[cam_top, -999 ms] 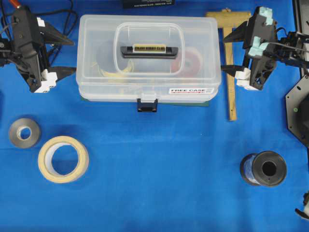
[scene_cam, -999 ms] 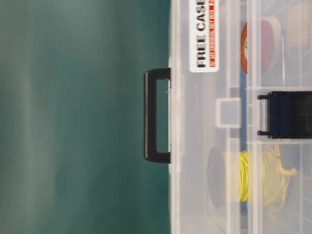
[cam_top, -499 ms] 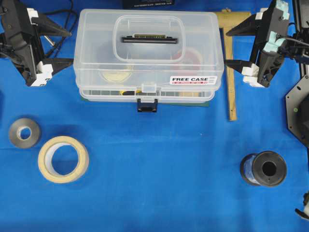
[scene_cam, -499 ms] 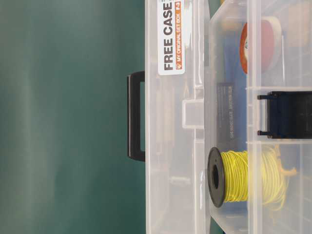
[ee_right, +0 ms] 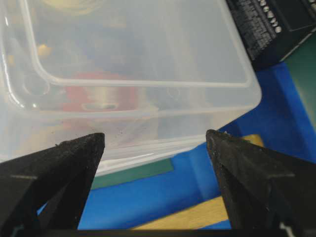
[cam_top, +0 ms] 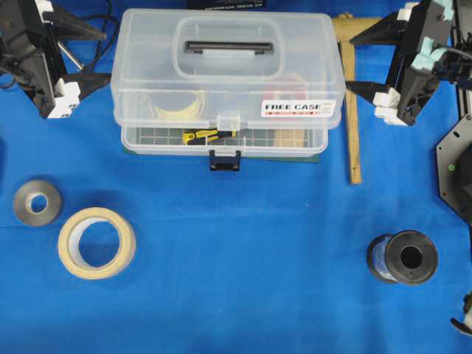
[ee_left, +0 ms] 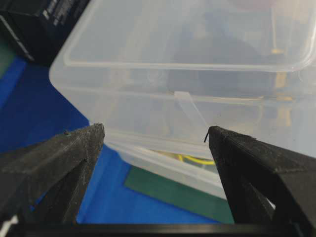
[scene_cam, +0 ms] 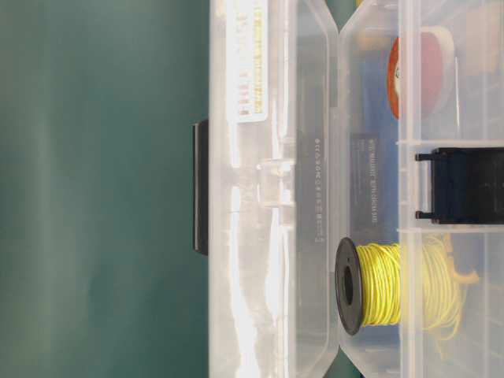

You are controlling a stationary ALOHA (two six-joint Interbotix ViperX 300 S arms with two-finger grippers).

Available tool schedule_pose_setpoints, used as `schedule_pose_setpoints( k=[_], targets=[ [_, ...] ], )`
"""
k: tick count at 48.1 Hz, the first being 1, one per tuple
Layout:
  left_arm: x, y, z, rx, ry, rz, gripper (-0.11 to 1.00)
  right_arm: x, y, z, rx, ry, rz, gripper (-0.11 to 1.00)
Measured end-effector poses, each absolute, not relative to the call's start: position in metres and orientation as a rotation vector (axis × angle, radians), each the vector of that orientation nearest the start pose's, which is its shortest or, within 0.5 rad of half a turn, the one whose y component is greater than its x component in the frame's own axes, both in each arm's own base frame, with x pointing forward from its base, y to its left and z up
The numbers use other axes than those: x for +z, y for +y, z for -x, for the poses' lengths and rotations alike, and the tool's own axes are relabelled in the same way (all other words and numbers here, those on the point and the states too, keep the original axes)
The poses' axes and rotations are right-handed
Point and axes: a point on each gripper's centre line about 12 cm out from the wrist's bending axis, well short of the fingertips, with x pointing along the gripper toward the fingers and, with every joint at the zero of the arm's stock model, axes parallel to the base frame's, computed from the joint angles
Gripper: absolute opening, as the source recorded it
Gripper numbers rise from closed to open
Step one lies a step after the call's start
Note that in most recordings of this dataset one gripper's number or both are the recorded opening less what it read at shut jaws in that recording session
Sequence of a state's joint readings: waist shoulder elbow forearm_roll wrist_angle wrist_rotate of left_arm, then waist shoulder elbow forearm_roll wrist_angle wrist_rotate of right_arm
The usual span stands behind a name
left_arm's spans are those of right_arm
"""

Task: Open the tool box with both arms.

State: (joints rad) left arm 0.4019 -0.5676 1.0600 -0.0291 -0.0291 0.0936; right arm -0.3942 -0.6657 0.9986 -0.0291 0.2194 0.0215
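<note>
The clear plastic tool box (cam_top: 225, 81) stands at the back middle on a green mat. Its lid is lifted at the front, and the gap shows a tray with a yellow-and-black tool (cam_top: 200, 136). The black handle (cam_top: 228, 48), the "FREE CASE" sticker (cam_top: 299, 108) and the dark blue latch (cam_top: 225, 159) show. My left gripper (cam_top: 105, 55) is open at the lid's left end. My right gripper (cam_top: 349, 63) is open at its right end. In the left wrist view (ee_left: 155, 129) and the right wrist view (ee_right: 155, 134) the lid's end sits just beyond the spread fingertips. The table-level view shows the lid (scene_cam: 268, 189) swung off the base, with a yellow wire spool (scene_cam: 386, 283) inside.
A masking tape roll (cam_top: 96, 242) and a grey roll (cam_top: 37, 202) lie at the front left. A black spool (cam_top: 404, 257) lies at the front right. A wooden T-shaped tool (cam_top: 352, 118) lies beside the box under my right gripper. Black equipment (cam_top: 457, 169) stands at the right edge.
The lid has risen from shut to clearly open at the front, showing the tray. Both grippers have moved up and toward the back with the lid's ends.
</note>
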Motion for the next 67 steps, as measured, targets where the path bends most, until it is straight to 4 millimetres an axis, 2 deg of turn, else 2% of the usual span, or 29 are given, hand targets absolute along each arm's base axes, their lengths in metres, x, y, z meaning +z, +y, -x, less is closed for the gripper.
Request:
schedule_pose_setpoints(
  k=[33,67],
  targets=[
    [0.245,0.132,-0.236,0.487,0.434,0.047,0.92,0.262,-0.124,-0.221,-0.502,0.470,-0.113,0.84],
    [0.253,0.168,-0.233,0.594,0.428,0.037,0.92,0.266,-0.166,-0.221,-0.634,0.420,-0.122,0.84]
  ],
)
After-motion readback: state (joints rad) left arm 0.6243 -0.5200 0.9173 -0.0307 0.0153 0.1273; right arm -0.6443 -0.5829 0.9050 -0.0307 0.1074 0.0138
